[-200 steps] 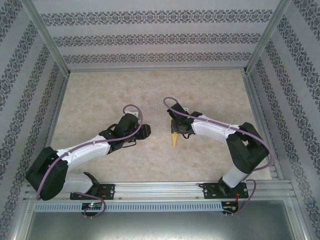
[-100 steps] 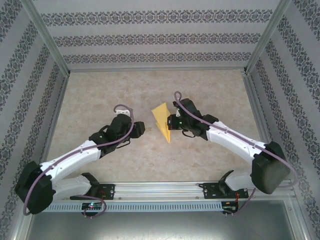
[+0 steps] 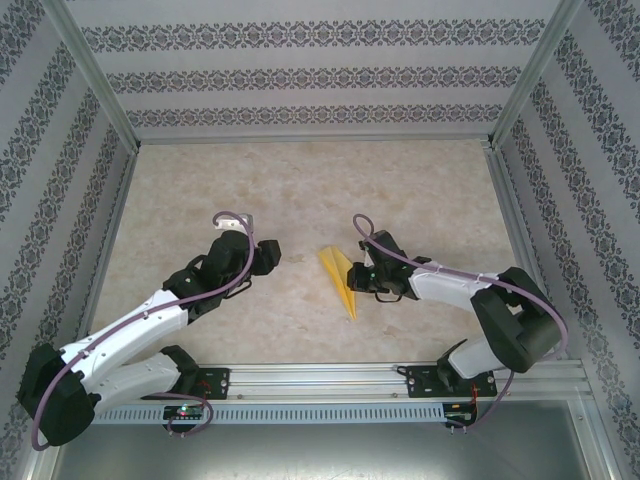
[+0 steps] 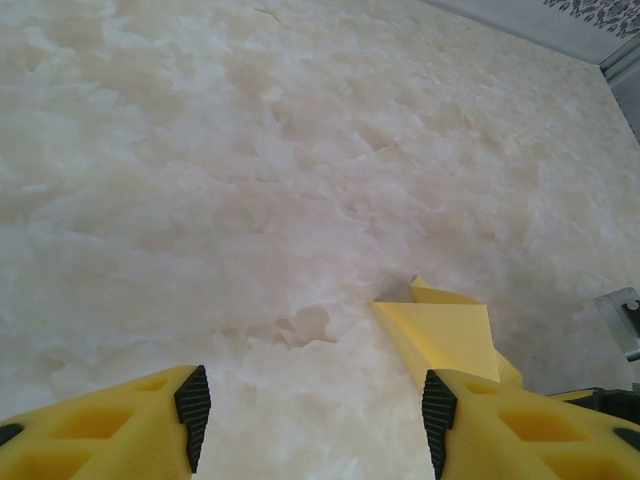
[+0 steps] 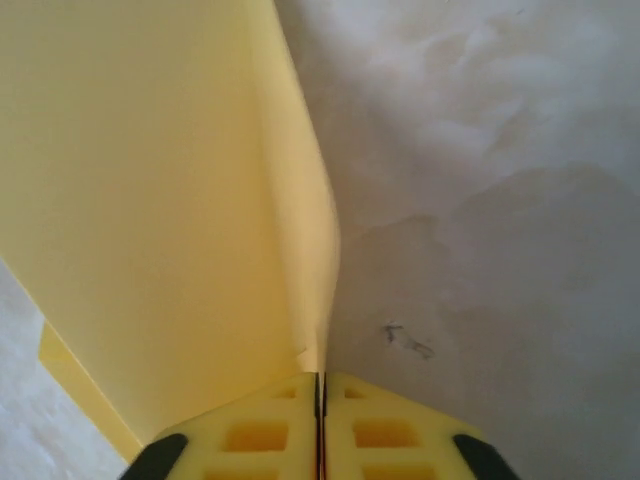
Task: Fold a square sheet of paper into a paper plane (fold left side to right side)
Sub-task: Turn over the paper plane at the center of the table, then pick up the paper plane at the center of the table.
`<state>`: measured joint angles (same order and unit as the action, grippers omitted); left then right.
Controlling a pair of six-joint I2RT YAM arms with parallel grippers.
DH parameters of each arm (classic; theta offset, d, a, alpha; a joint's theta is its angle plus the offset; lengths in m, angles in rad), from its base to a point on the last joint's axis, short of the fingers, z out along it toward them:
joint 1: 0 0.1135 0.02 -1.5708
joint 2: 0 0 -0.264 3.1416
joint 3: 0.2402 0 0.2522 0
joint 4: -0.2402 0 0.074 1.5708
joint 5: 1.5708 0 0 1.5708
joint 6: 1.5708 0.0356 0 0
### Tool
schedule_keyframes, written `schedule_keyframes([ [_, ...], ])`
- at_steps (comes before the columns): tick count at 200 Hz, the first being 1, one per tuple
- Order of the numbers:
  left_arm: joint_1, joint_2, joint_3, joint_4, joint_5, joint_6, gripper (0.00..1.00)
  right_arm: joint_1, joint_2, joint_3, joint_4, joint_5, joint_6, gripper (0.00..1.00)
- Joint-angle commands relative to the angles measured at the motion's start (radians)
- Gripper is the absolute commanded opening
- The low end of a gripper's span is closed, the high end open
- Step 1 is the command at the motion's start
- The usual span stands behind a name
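The right fingers (image 5: 250,435) are closed on the paper plane (image 3: 338,275) at mid-bench (image 3: 200,190); the left fingers (image 4: 120,425) stand wide, empty, to its left.

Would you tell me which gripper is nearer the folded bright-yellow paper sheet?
Right. The right gripper is shut on the folded yellow paper sheet; the left gripper sits open, apart, to its left.

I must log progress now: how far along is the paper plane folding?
Done: the yellow paper is already creased into a narrow pointed shape. In hand: the right hand is shut on its edge; the left hand is open, apart from it. Left: probably pressing the last fold flat and releasing.
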<state>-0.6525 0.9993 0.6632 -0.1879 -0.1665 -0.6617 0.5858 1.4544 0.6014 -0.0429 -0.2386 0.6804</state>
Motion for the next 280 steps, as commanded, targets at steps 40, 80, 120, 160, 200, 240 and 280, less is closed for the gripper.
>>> schedule_keyframes([
  [40, 0.008, 0.025, 0.006, -0.023, 0.0, 0.013, 0.63, -0.006, -0.174, 0.056, -0.256, 0.169, -0.135, 0.32],
  [80, 0.008, 0.05, 0.009, 0.022, 0.032, 0.013, 0.68, 0.025, -0.251, 0.086, -0.387, 0.095, -0.206, 0.44],
  [120, 0.009, 0.07, 0.012, 0.036, 0.048, 0.011, 0.7, 0.1, -0.178, 0.11, -0.404, 0.071, -0.204, 0.47],
  [160, 0.008, 0.064, 0.011, 0.023, 0.048, 0.011, 0.71, 0.141, -0.068, 0.157, -0.393, 0.09, -0.204, 0.46],
  [200, 0.008, 0.058, 0.009, 0.016, 0.044, 0.013, 0.71, 0.149, -0.003, 0.185, -0.387, 0.107, -0.204, 0.43],
  [240, 0.008, 0.059, 0.009, 0.012, 0.045, 0.014, 0.72, 0.149, 0.022, 0.192, -0.398, 0.14, -0.202, 0.4],
  [280, 0.008, 0.059, 0.01, 0.007, 0.044, 0.014, 0.72, 0.152, 0.059, 0.201, -0.388, 0.127, -0.202, 0.4],
])
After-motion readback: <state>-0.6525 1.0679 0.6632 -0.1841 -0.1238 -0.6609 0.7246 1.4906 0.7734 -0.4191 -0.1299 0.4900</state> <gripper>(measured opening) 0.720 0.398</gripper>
